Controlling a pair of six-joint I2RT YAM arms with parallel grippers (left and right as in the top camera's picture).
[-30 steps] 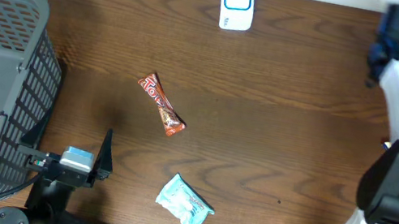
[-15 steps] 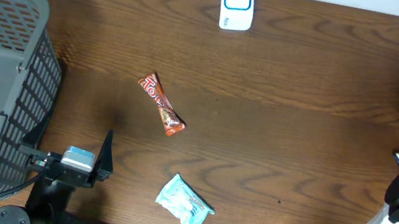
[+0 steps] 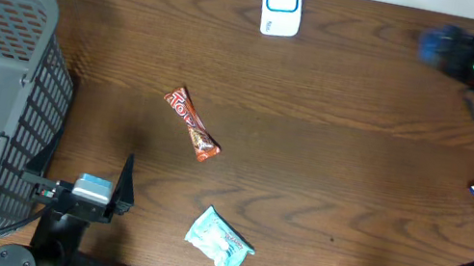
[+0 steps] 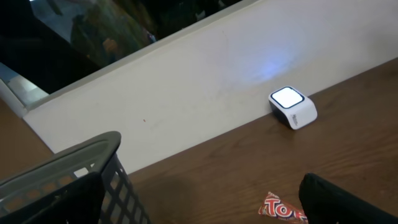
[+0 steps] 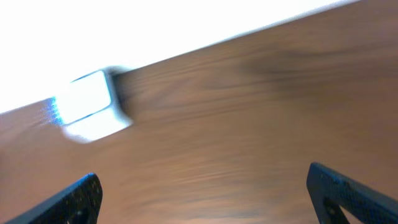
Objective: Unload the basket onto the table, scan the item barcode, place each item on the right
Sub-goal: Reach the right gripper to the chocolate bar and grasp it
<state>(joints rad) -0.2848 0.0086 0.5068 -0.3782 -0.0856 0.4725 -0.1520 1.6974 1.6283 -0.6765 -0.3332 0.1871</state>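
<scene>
Near the middle of the table (image 3: 357, 174), red candy bar (image 3: 191, 125) lying flat; likely light, wrapper crinkly and slick. Best pinched across the firm midsection. Left gripper (image 3: 82, 166) and right gripper (image 5: 205, 186) spread wide, empty.

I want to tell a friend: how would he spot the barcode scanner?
On the brown wooden table, look along the far edge by the white wall. Near its middle sits a small white box scanner with a blue-ringed face. Unlike the red candy wrapper and pale blue packet, it is rigid and glowing.
</scene>
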